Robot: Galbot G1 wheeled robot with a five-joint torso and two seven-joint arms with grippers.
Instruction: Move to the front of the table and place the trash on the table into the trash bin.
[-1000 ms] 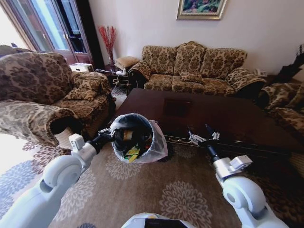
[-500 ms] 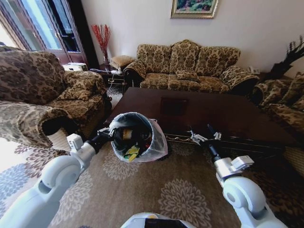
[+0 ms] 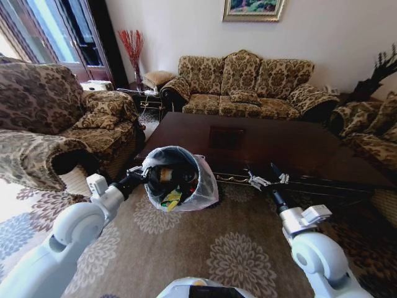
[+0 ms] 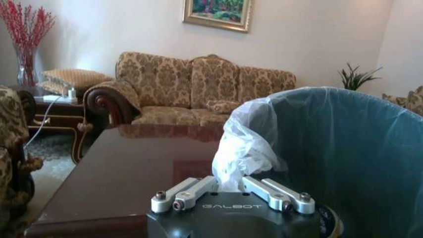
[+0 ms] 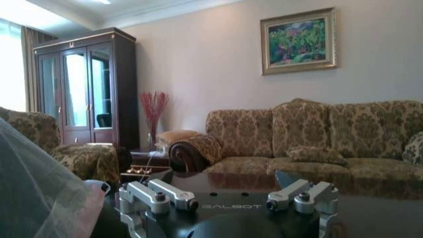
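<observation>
My left gripper is shut on the rim of the trash bin, a small black bin with a translucent white liner, and holds it at the table's near left corner. Inside the bin lie pieces of trash: a can and a green wrapper. In the left wrist view the left gripper pinches the bunched liner of the trash bin. The glossy dark table stretches ahead with a bare top. My right gripper hangs open at the table's front edge with nothing between its fingers; the right wrist view shows this gripper spread over the table.
A patterned sofa stands behind the table. An armchair is on the left and another seat on the right. A small side table sits in the far left corner. Flowered carpet lies underfoot.
The whole picture has shifted slightly, so the camera moved. Both grippers and the held bin keep their places relative to me but shift slightly relative to the table.
</observation>
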